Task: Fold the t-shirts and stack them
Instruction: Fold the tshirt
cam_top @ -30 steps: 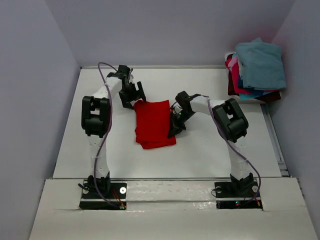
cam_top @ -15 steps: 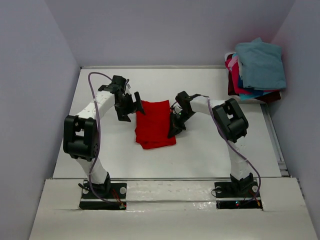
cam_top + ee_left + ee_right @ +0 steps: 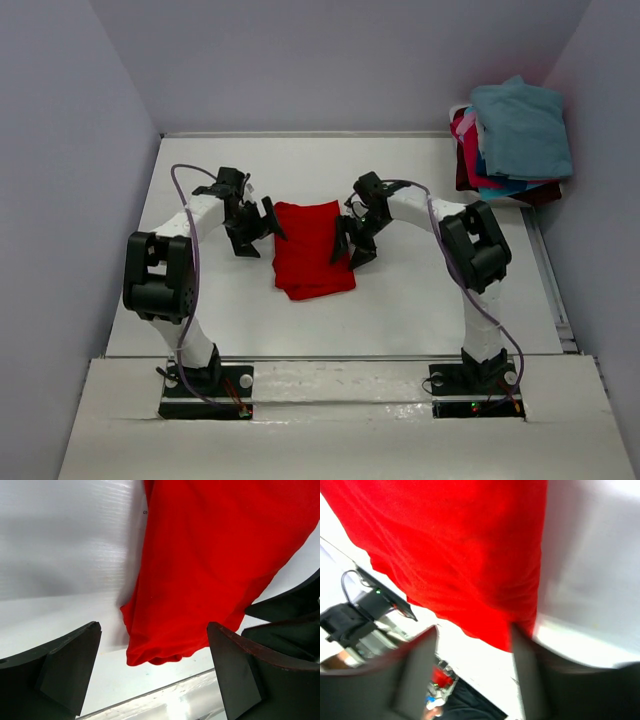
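Since a second ago our left gripper [image 3: 257, 230] has swung off the red t-shirt's [image 3: 310, 250] far corner to its left side, jaws wide and empty. Our right gripper [image 3: 350, 246] has parted at the right edge, holding nothing. Folded, the shirt lies mid-table [image 3: 400, 300], well apart from the stack of folded shirts [image 3: 512, 140]. We judge that pinching only one layer could unfold it.

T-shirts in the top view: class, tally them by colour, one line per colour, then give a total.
Red t-shirts: 2
Teal-blue t-shirt: 1
Pink t-shirt: 1
Blue t-shirt: 1
Dark maroon t-shirt: 1
Total: at least 6 showing; any hidden layers cannot be counted.
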